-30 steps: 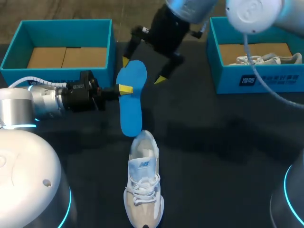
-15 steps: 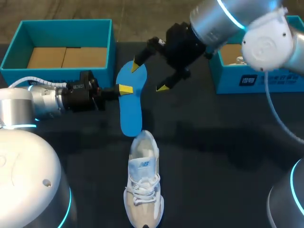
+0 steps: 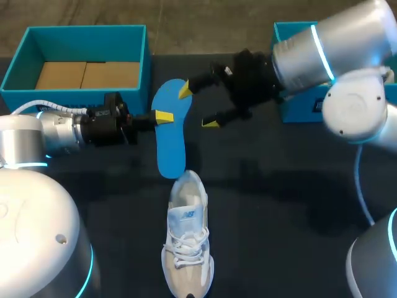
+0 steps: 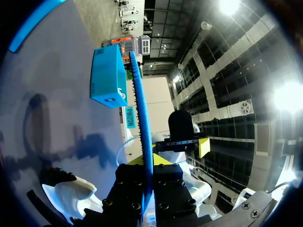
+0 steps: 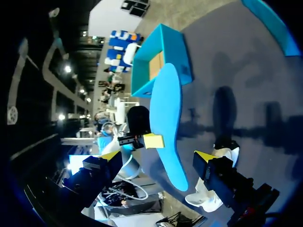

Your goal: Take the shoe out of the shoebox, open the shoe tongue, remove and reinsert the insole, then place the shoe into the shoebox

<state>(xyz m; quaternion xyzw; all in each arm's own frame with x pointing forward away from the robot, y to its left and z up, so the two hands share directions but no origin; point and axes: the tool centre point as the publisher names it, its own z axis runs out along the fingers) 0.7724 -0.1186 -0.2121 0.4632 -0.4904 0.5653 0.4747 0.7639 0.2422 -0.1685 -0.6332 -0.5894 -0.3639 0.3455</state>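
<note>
1. The left gripper (image 3: 162, 116) was closed on the flat blue foam insole (image 3: 170, 139), pinching one long edge from both sides. It sat beyond the heel of the white and grey lace-up sneaker (image 3: 187, 242), on the left arm's side.
2. In the left wrist view the insole stood edge-on between that gripper's fingers and ran straight out ahead of them.
3. The right gripper (image 3: 197, 107) was spread wide and held nothing. It sat farther beyond the sneaker's heel than the left gripper did. In the right wrist view the insole's narrow half lay between its yellow tips with a gap on each side. In the head view one tip overlapped the insole's edge, and whether it touched could not be told.
4. The insole's narrow end hung just beside the sneaker's heel collar, and its broad end pointed away from the sneaker.
5. The sneaker lay on the dark table top (image 3: 279, 186) with its laces nearest the robot and nothing in its mouth.
6. The open teal cardboard shoebox (image 3: 80, 34), showing a brown floor, stood well beyond the sneaker on the left. A second teal box (image 3: 296, 108) stood beyond it on the right, largely hidden by the right arm.
7. The insole looked fully removed, so reinsertion was probably the step in hand. The next move likely called for the right gripper to close on the broad end. The insole would then need turning so that end entered the sneaker's mouth first.
</note>
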